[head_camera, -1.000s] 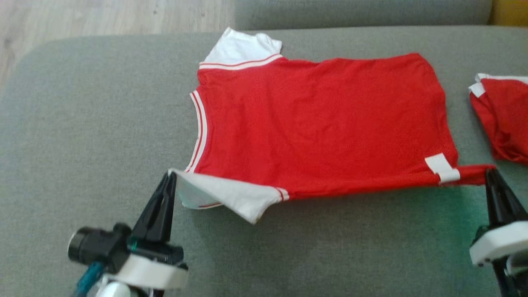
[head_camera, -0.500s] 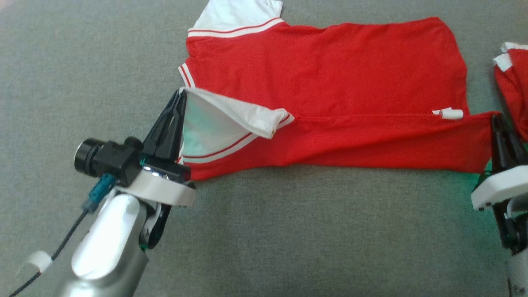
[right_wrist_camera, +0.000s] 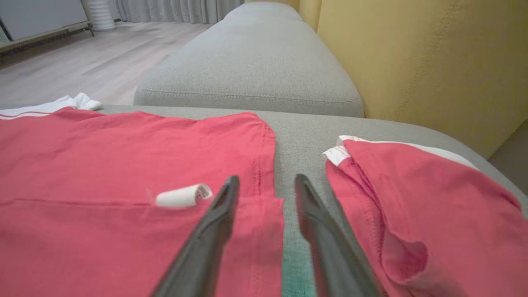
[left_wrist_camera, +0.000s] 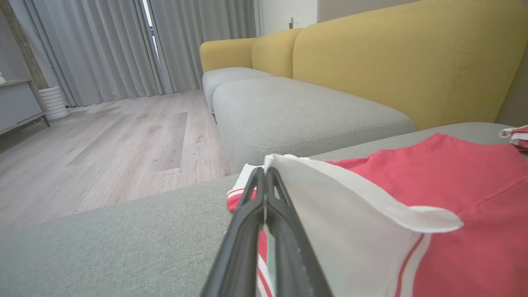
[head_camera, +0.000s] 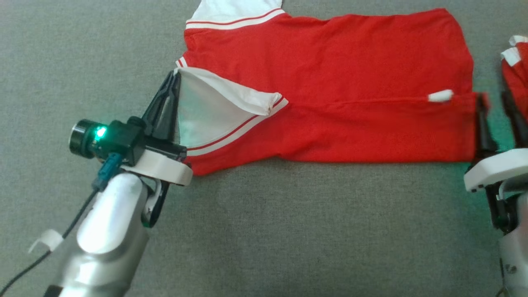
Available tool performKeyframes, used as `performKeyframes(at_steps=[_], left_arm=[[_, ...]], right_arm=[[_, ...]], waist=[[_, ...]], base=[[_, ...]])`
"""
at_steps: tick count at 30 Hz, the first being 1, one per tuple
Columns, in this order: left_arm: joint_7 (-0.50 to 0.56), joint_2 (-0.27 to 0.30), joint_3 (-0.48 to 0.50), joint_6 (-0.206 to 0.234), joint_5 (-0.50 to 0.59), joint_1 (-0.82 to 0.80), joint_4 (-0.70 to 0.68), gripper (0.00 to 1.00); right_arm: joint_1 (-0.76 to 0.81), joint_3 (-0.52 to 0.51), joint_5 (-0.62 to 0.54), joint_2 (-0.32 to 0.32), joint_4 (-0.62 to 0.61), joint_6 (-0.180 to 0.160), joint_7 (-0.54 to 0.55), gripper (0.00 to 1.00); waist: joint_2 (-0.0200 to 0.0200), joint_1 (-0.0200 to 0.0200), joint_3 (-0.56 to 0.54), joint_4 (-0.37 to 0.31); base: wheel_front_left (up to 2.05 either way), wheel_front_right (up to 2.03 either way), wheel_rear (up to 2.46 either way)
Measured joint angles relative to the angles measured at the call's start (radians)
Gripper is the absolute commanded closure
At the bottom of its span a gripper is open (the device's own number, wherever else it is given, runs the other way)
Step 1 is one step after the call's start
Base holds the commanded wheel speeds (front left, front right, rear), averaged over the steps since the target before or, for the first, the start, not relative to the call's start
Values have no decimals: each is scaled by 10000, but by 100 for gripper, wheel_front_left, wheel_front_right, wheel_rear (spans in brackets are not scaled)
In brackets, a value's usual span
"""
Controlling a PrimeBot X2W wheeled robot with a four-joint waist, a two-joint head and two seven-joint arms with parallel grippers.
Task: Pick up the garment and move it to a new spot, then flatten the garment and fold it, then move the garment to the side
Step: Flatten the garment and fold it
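Red with white sleeves, the garment (head_camera: 330, 62) is a T-shirt lying flat across the far middle of the grey cushion (head_camera: 288, 231), neck end towards the cushion's left and hem towards its right. Its near long side is turned over onto the body. This leaves a straight crease along the length and a doubled red band nearest the cushion's front. Thin red stripes edge each sleeve, and a small white label (head_camera: 440, 96) curls up by the hem. The cloth looks thin and limp, so we judge it will slump wherever it is let go.

The near white sleeve (head_camera: 214, 107) stands lifted off the cushion like a small tent because the left gripper (head_camera: 174, 82) has its dark fingers pinched tight on the sleeve's corner. We judge the grip is there to lay that sleeve over and finish the lengthwise fold. Towards the cushion's right, the right gripper (head_camera: 493, 107) hangs over the hem corner with its fingers parted and nothing clamped between them. We read this as a release that lets that end of the fold settle.

At the cushion's right edge a second red garment (head_camera: 515, 78) lies bundled, near the hem but apart from it. Beyond the cushion's far side, the wrist views show a yellow sofa back (left_wrist_camera: 392, 62) and a pale wooden floor (left_wrist_camera: 123, 136).
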Motion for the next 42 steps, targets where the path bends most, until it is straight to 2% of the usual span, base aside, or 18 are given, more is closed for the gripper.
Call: performKeyframes(at_steps=[1, 5, 8, 11, 17, 20, 22, 23, 27, 28, 31, 42], left_arm=[[-2, -61, 8, 38, 2, 34, 29, 0], [-31, -355, 332, 320, -219, 564, -113, 0], [-42, -539, 349, 451, -558, 1657, -142, 0], [464, -752, 276, 727, -892, 3086, 15, 0], [1170, -761, 324, 1331, -1005, 3195, 119, 0], [1379, -744, 395, 1407, -997, 3057, 207, 0], [1756, -715, 378, 1381, -1106, 3012, 328, 34], [1914, -686, 368, 1300, -1172, 3012, 347, 34], [2558, -554, 322, 1087, -1392, 3001, 234, 78], [2754, -523, 311, 999, -1482, 3004, 167, 98], [3058, -420, 314, 961, -1638, 3058, -125, 100], [3005, -121, 307, 1103, -1569, 3298, -855, 100]], right_arm=[[3, -19, 0, 17, 67, 0, -96, 0], [87, -40, -27, 224, 123, 0, -339, 0], [305, -128, -71, 330, 115, 0, -460, 0], [873, -309, -71, 531, 107, 0, -506, 0], [1077, -412, -71, 667, 56, 0, -504, 0], [1074, -408, -71, 715, 35, 0, -500, 0], [1070, -408, -71, 727, 35, 0, -491, 0], [1070, -414, -71, 727, 36, 0, -489, 0], [1066, -447, -86, 731, 92, 0, -366, 0], [1066, -441, -86, 732, 125, 0, -295, 0], [1066, -297, -36, 725, 349, 0, 46, 0], [1051, -90, 267, 516, 1112, 0, 1381, 0]], waist=[[0, 0, -47, 7], [0, -1, -326, -18], [0, -2, -564, -73], [0, -4, -762, -152], [0, -3, -745, -287], [0, -2, -708, -366], [0, -1, -697, -415], [0, -1, -700, -429], [0, -1, -771, -422], [1, -2, -796, -416], [0, -1, -853, -375], [0, 0, -847, -121]], base=[[0, 0, 0], [0, 0, 0], [0, 0, 0], [0, 0, 0], [0, 0, 0], [0, 0, 0], [0, 0, 0], [0, 0, 0], [0, 0, 0], [0, 0, 0], [0, 0, 0], [0, 0, 0]])
